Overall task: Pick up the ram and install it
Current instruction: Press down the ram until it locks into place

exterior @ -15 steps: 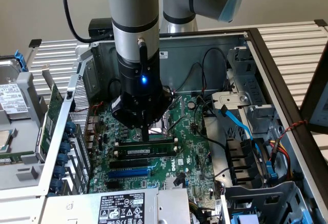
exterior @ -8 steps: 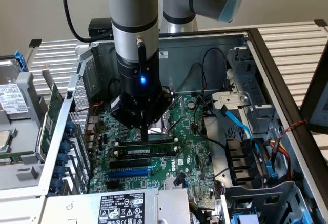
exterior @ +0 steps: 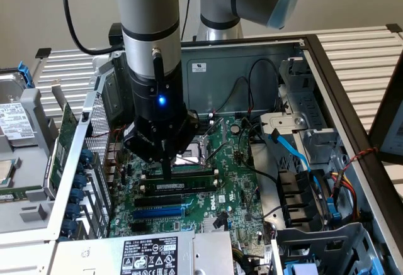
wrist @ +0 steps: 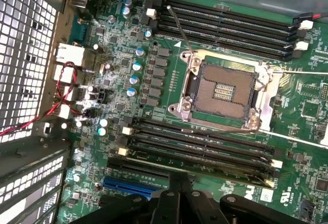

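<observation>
Gripper (exterior: 169,169), black and blocky, hangs inside the open metal computer case (exterior: 252,55), just above the green motherboard (exterior: 230,193); whether it is spread or pinching I cannot tell. Beneath it the thin ram (exterior: 179,187) lies in a black slot beside the square socket (wrist: 224,91)

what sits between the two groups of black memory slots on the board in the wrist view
The open processor socket, with its metal frame and bare contact grid, lies between the far memory slots and the near memory slots. The wrist view shows this plainly.
</observation>
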### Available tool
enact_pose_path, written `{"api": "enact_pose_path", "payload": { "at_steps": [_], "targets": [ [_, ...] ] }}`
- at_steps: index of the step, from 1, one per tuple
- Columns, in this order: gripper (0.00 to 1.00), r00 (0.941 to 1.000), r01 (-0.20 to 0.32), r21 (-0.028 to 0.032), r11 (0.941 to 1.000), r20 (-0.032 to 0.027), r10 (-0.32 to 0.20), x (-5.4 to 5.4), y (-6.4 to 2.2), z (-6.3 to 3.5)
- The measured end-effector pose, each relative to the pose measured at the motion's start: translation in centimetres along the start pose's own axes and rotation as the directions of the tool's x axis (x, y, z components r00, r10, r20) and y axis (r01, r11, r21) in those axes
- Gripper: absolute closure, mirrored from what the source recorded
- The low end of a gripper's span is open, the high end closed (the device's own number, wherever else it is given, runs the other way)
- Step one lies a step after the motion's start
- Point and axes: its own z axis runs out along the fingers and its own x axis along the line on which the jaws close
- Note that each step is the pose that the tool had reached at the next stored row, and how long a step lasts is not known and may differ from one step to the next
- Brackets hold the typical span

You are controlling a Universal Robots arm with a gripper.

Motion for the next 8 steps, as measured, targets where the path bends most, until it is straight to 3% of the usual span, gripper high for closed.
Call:
{"api": "enact_pose_path", "payload": {
  "at_steps": [1, 3, 8],
  "targets": [
    [0.9, 1.0, -0.002, 0.0041, 1.0, -0.0013, 0.002, 0.11, 0.02, 0.07],
    [0.9, 0.9999, -0.006, 0.0052, 1.0, -0.008, 0.006, 0.22, 0.04, 0.17],
    [0.9, 0.9989, -0.026, 0.0004, 0.9997, -0.038, 0.026, 0.34, 0.06, 0.44]
  ]
}}
